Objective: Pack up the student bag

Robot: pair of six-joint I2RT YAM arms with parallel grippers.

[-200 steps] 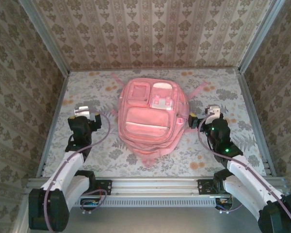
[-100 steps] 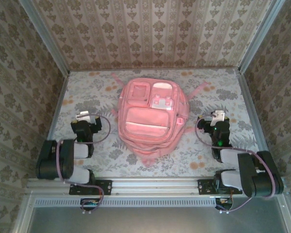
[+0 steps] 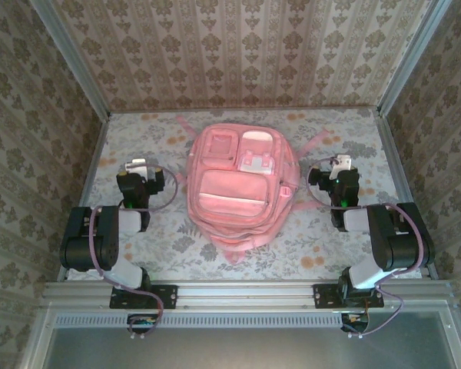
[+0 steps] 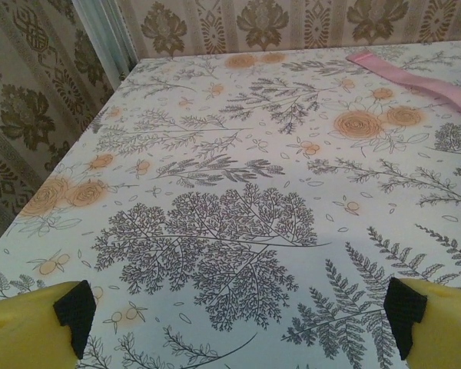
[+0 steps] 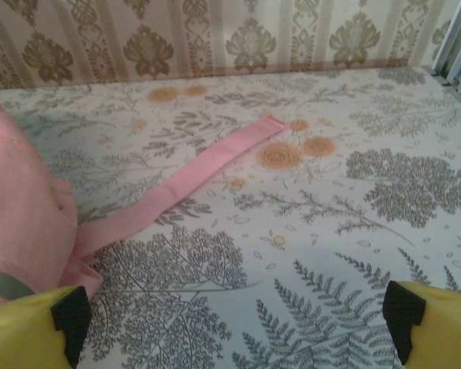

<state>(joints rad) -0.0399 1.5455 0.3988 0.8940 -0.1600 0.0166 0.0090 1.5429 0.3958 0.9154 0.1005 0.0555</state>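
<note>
Left hand (image 3: pixel 136 164), right hand (image 3: pixel 340 162) farther out

A pale cloth (image 3: pixel 169 250) covers the table, printed with grey ferns, branching trees and small orange roses, and it lies flat right up to the side frames. Three walls (image 3: pixel 238 54) close the space in at the back and both sides, papered in beige and brown stripes with a damask motif. Grey metal posts (image 3: pixel 71 58) slant up at the two back corners. A ribbed metal rail (image 3: pixel 246 296) runs along the near edge.
</note>
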